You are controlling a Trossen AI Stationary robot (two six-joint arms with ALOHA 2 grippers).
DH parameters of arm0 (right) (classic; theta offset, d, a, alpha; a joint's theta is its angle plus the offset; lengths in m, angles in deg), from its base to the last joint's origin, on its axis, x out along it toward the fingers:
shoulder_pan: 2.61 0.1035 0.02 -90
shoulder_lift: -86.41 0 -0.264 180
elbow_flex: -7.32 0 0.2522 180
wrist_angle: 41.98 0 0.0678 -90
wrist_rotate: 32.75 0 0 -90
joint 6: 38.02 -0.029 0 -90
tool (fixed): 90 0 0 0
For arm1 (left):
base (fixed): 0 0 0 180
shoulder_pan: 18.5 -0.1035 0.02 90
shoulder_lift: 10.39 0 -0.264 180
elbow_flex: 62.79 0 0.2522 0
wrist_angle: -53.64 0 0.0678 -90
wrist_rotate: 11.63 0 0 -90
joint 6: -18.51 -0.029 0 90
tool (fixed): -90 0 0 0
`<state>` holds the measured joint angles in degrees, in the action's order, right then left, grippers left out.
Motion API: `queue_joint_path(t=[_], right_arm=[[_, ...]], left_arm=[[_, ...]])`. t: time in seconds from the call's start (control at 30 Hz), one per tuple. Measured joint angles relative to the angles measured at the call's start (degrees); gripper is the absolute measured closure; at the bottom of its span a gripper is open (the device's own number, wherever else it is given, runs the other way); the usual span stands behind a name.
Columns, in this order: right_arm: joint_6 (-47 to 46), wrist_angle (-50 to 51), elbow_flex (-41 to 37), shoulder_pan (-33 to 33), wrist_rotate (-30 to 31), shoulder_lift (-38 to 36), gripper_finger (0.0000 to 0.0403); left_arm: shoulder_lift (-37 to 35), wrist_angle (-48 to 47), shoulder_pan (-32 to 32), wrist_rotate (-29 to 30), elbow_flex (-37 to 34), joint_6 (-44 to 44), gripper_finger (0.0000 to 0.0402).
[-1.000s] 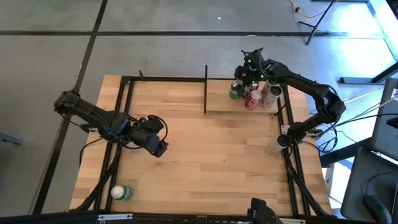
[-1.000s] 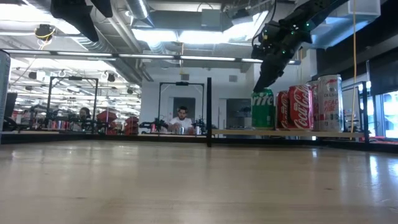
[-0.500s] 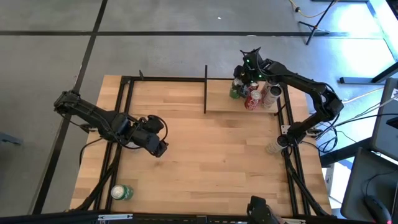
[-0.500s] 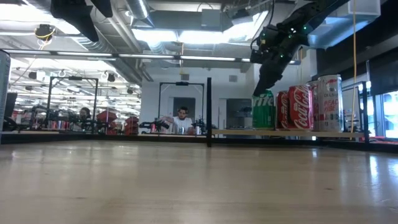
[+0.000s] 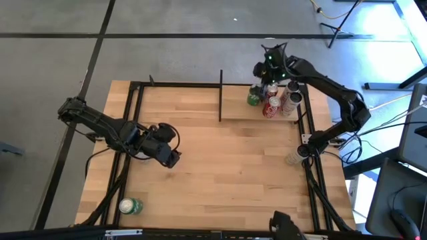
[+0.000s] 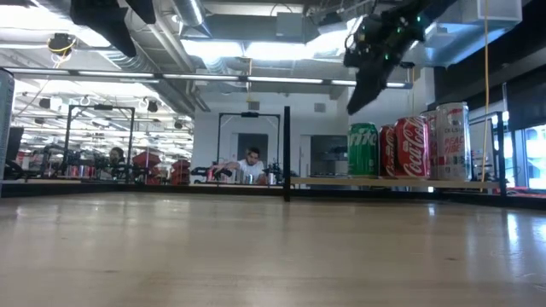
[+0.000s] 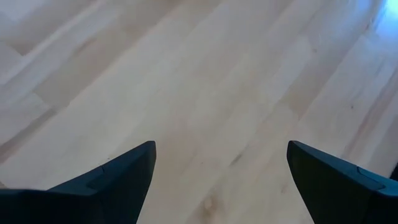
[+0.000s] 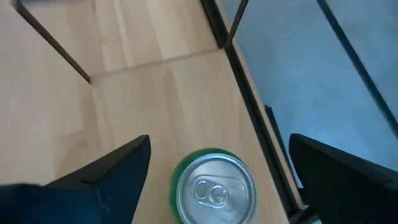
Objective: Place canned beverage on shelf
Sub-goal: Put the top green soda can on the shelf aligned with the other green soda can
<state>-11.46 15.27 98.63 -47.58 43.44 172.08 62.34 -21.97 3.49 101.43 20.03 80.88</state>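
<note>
Now the right pincer (image 6: 365, 83) has risen, open, above the green can (image 6: 362, 150).

Grey concrete floor (image 5: 187, 53) with dark seams, bright ceiling lights (image 6: 256, 47), distant seated person (image 6: 249, 164)

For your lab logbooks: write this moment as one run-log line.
right gripper: open, above green can | green can: upright on shelf, released | left gripper: open, idle over table

Cans (image 5: 272, 101) crowd the shelf's (image 6: 324, 181) right end; its left stretch lies open, past the black post (image 5: 221, 95). Bench (image 5: 227, 160) middle open too.
</note>
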Motion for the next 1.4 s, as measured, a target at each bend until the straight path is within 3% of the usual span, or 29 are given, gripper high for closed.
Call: queue_joint_path(t=[0.13, 0.2, 0.3, 0.4, 0.5, 0.73, 0.93, 1.13, 1.4], right_arm=[[-7.15, 9.65, 8.75, 2.05, -8.14, 0.0, 0.0034], [-9.71, 13.62, 12.84, 6.07, -12.42, -0.45, 0.0034], [-13.32, 12.34, 15.8, 15.4, -14.2, -1.86, 0.0034], [-16.36, 8.02, 16.03, 24.56, -12.33, -2.97, 0.0033], [-20.16, 6.06, 15.93, 32.73, -7.9, -2.93, 0.0033], [-25.61, 5.98, 10.25, 45.92, 1.06, -2.91, 0.0033], [-31.07, 5.97, 4.01, 49.77, 6.54, -2.91, 0.0033], [-33.0, 4.35, -1.05, 49.81, 8.29, -2.91, 0.0033], [-32.75, -0.32, -2.33, 49.81, 11.34, -2.91, 0.0033]], left_arm=[[0.0, 2.98, -0.25, 2.54, 0.0, -1.05, 0.0052], [0.0, 6.66, -0.56, 2.67, 0.0, -3.59, 0.0052], [0.0, 14.09, -1.32, 3.06, 0.0, -10.39, 0.0052], [0.01, 20.93, -2.19, 1.59, 0.4, -16.18, 0.0052], [0.53, 20.87, -1.92, -3.2, 3.84, -17.9, 0.0052], [4.63, 6.11, 7.46, -9.96, 15.2, -15.42, 0.0052], [7.67, -1.38, 17.57, -18.62, 16.61, -2.79, 0.0052], [9.34, -7.5, 27.44, -26.02, 16.61, 12.05, 0.0052], [16.59, -12.52, 36.16, -27.6, 16.59, 15.2, 0.0052]])
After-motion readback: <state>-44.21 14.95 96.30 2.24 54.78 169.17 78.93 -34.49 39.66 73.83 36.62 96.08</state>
